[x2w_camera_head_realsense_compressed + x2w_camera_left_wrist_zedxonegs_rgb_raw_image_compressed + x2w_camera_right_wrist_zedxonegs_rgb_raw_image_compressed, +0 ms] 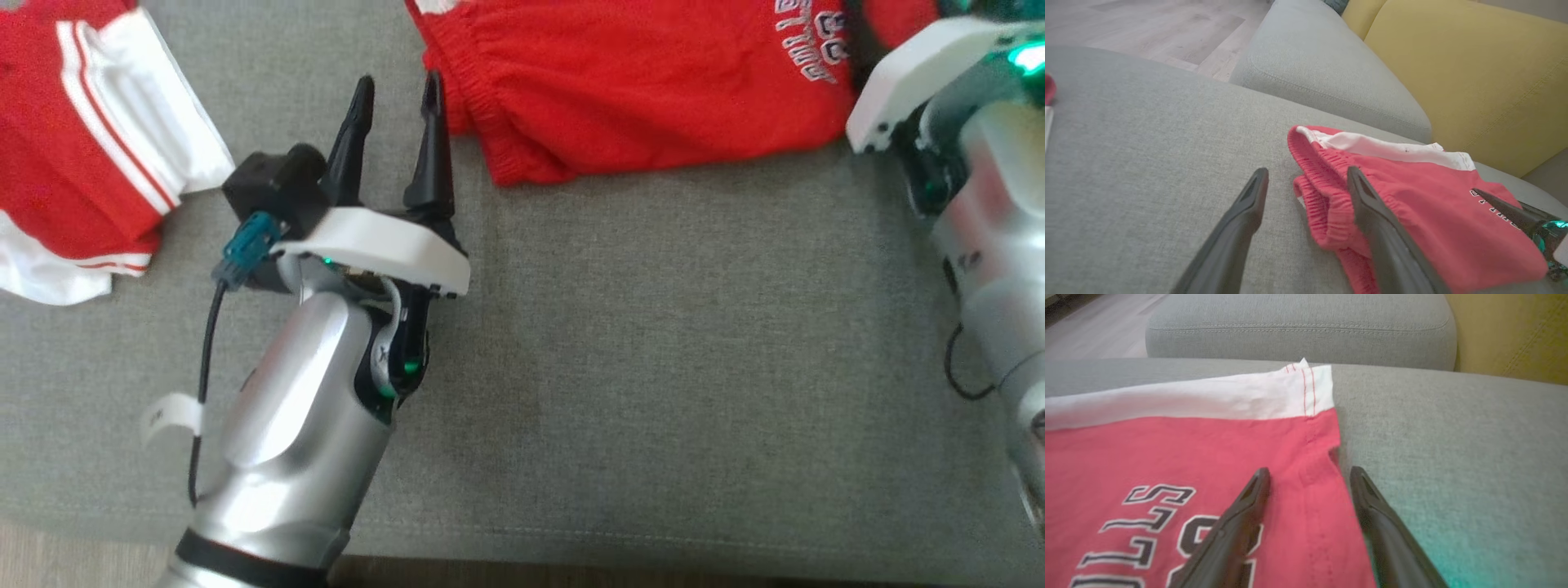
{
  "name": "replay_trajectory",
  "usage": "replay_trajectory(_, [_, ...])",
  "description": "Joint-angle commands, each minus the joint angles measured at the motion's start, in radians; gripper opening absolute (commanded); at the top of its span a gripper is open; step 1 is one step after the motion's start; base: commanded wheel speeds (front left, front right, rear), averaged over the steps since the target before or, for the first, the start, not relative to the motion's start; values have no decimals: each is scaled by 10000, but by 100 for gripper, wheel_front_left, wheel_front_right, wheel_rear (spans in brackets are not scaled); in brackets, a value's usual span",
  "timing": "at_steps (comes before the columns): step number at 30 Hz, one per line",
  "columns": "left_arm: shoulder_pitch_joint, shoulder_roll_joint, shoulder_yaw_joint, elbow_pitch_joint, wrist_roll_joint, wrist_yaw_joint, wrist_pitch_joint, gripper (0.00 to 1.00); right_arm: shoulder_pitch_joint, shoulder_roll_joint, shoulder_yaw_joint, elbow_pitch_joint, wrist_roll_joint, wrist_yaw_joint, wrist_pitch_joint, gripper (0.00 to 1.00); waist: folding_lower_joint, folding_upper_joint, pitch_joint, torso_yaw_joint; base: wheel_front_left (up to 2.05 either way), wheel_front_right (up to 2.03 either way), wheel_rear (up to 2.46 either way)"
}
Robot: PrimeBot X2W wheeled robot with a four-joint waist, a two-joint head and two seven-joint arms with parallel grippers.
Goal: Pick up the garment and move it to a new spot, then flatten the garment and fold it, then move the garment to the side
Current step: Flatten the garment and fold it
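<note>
On the grey sofa cushion [653, 367], the red garment [653, 90] lies spread flat towards the far side, lettering up. Your left gripper [398, 82] stands open and empty just beside its gathered waistband. Your right gripper [1309, 470] is open too, fingers straddling the opposite side edge and gripping nothing. The waistband looks doubled over, so I judge the placing and flattening done and one fold likely made. Left for you: any further fold, then moving it aside, clear of the second red-and-white garment [82, 147] on your left.
</note>
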Motion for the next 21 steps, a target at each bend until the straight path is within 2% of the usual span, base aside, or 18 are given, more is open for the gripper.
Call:
replay_trajectory(1, [93, 187, 355, -357, 150, 41, -51, 100, 757, 281, 373, 24, 218, -9, 477, 100, 0, 0, -219, -24, 0, 0, 0])
replay_trajectory(2, [181, 187, 387, -356, 197, 19, -51, 100, 885, 297, 510, -5, 404, -9, 737, 54, 0, 0, -286, -27, 0, 0, 0])
replay_trajectory(3, [273, 187, 429, -346, 238, 0, -51, 100, 993, 292, 611, -69, 612, -9, 931, 0, 0, 0, -354, -32, 0, 0, 0])
replay_trajectory(6, [532, 187, 560, -314, 376, -41, -51, 100, 1202, 177, 734, -268, 1212, -9, 1182, 0, 0, 0, -538, -46, 0, 0, 0])
replay_trajectory(13, [1123, 187, 761, -219, 688, -135, -51, 100, 1721, -130, 671, -677, 2337, -9, 419, 0, 0, 0, -1167, -118, 0, 0, 0])
replay_trajectory(21, [2288, 187, 1182, -167, 670, -291, -51, 100, 3335, -348, 1089, -1499, 3528, -9, -134, 0, 0, 0, -2407, -484, 0, 0, 0])
